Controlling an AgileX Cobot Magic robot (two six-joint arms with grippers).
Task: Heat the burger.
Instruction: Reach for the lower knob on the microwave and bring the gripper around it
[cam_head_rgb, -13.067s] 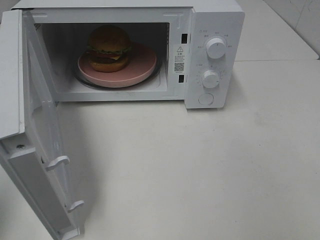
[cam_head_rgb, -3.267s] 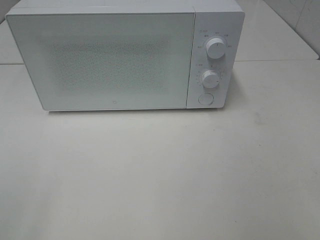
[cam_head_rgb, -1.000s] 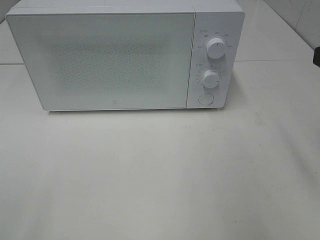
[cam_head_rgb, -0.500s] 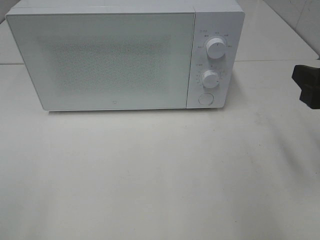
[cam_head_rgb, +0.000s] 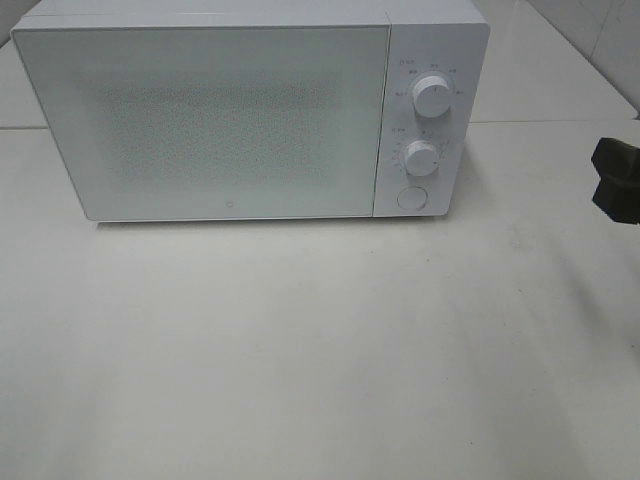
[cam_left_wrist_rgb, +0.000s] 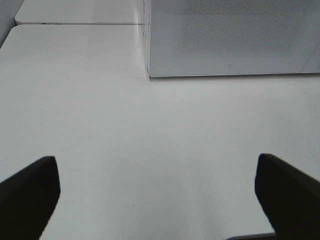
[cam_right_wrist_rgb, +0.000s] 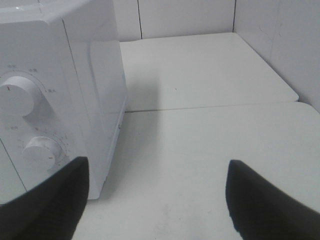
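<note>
From the high camera you see the microwave (cam_head_rgb: 250, 110) with its frosted door (cam_head_rgb: 210, 120) shut flush, and the burger shows nowhere. The likeliest place for it is behind that door, though you cannot confirm it through the panel. That puts you at the step of starting the heat, since loading and closing look done. On the control strip sit the upper knob (cam_head_rgb: 431, 97), the lower knob (cam_head_rgb: 421, 158) and a round button (cam_head_rgb: 411, 198) beneath them. The right gripper (cam_head_rgb: 612, 178) is just inside the right edge of that view, well apart from the panel and above the bare table (cam_head_rgb: 320, 350). In the left wrist view the left gripper (cam_left_wrist_rgb: 157, 200) has its jaws released wide with nothing between them. It looks over open tabletop toward the door's lower corner, so you can leave it parked. In the right wrist view the dark fingers (cam_right_wrist_rgb: 45, 200) stand apart and empty, with both knobs ahead of them and off to one side. Your next move is probably to carry the right gripper across to the lower knob, which looks like the timer. Centre the jaws around it, close until they bite, then twist. Line up squarely first, because a smooth round knob will slip under an off-centre grip.
</note>
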